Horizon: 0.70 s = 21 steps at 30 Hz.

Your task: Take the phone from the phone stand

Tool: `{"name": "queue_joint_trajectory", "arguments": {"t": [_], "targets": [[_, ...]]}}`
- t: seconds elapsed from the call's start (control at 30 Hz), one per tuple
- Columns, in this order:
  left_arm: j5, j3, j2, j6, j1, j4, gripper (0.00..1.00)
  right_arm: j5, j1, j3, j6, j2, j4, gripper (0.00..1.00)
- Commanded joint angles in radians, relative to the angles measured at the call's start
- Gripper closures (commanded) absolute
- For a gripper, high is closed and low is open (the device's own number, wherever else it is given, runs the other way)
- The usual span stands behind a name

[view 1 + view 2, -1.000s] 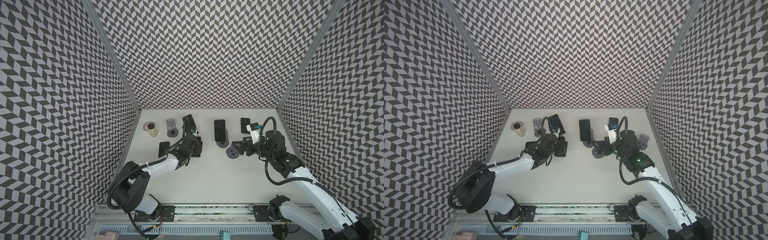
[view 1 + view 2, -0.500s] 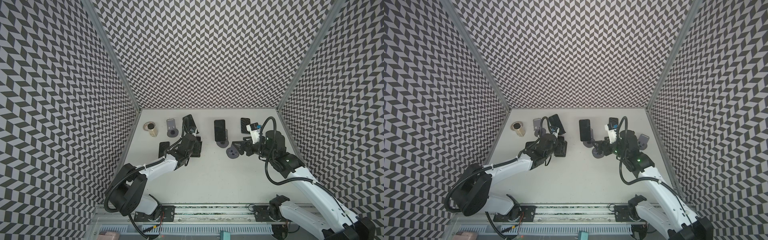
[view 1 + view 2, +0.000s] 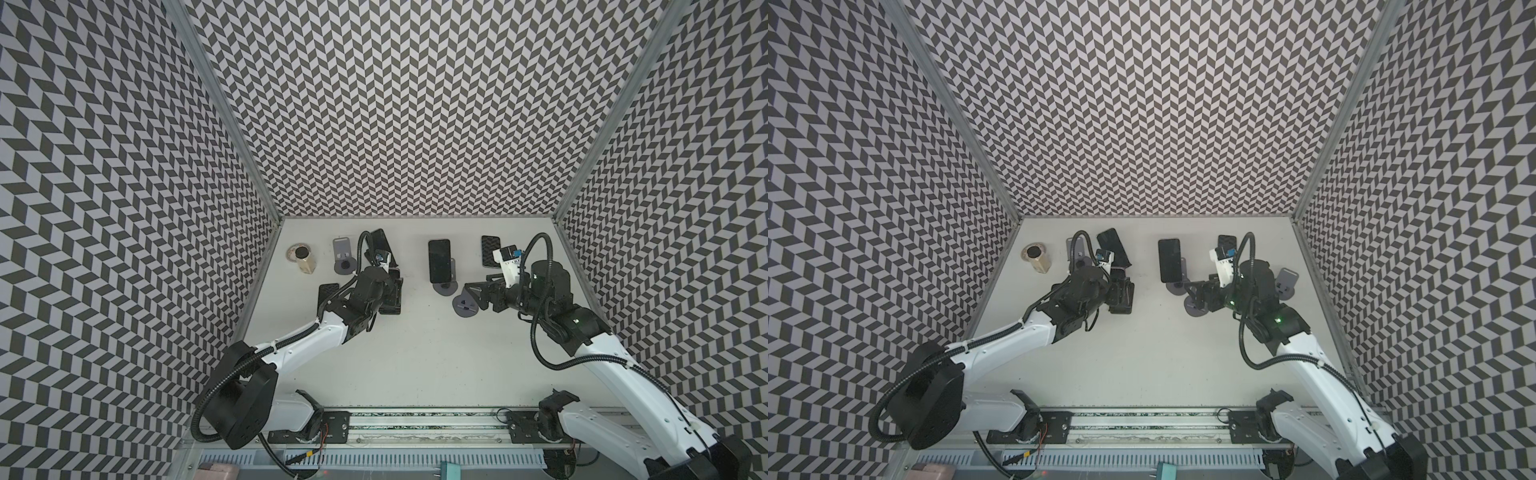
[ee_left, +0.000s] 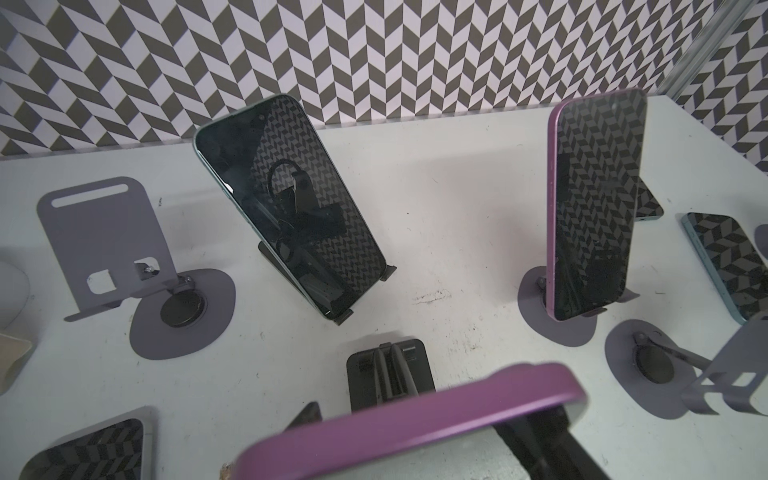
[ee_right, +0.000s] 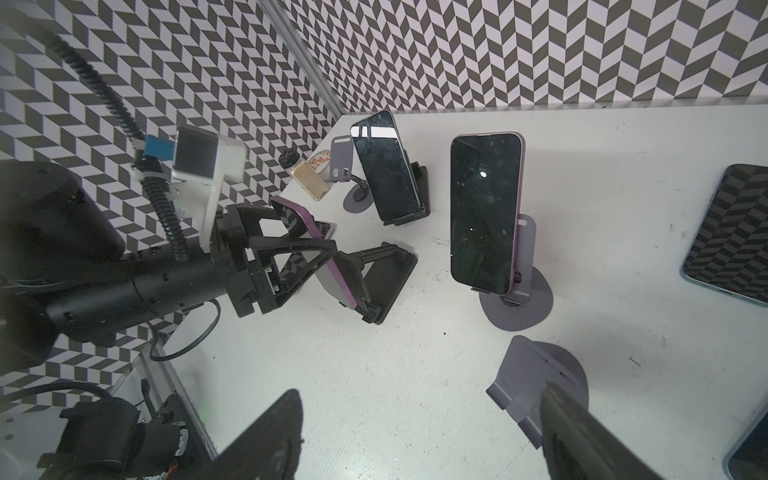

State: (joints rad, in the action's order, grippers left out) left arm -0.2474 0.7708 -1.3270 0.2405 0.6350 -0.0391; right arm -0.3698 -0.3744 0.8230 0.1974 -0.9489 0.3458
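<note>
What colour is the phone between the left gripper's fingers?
Purple phone; left wrist view shows it best.

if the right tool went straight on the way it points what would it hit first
Probably the empty grey phone stand, sitting just ahead of the open right tool; how near is unclear.

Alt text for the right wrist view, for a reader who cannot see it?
The left tool grips a purple phone sitting on a black stand on the white table. Beside it, a second purple phone leans on a grey stand, and an empty grey stand sits nearest the camera.
</note>
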Motion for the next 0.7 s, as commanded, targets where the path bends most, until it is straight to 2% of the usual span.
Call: {"name": "queue_joint_trajectory", "arguments": {"t": [0.0, 0.27, 0.67], "targets": [[-0.001, -0.003, 0.074, 0.013, 0.006, 0.016, 0.32, -0.015, -0.015, 0.040, 0.022, 0.031, -0.009, 0.13], [-0.003, -0.046, 0.242, 0.032, 0.006, 0.122, 0.33, 0.018, -0.070, 0.033, 0.099, 0.053, 0.008, 0.15], [-0.016, -0.100, 0.422, 0.053, -0.005, 0.310, 0.33, 0.138, -0.287, 0.037, 0.193, 0.012, -0.037, 0.16]]}}
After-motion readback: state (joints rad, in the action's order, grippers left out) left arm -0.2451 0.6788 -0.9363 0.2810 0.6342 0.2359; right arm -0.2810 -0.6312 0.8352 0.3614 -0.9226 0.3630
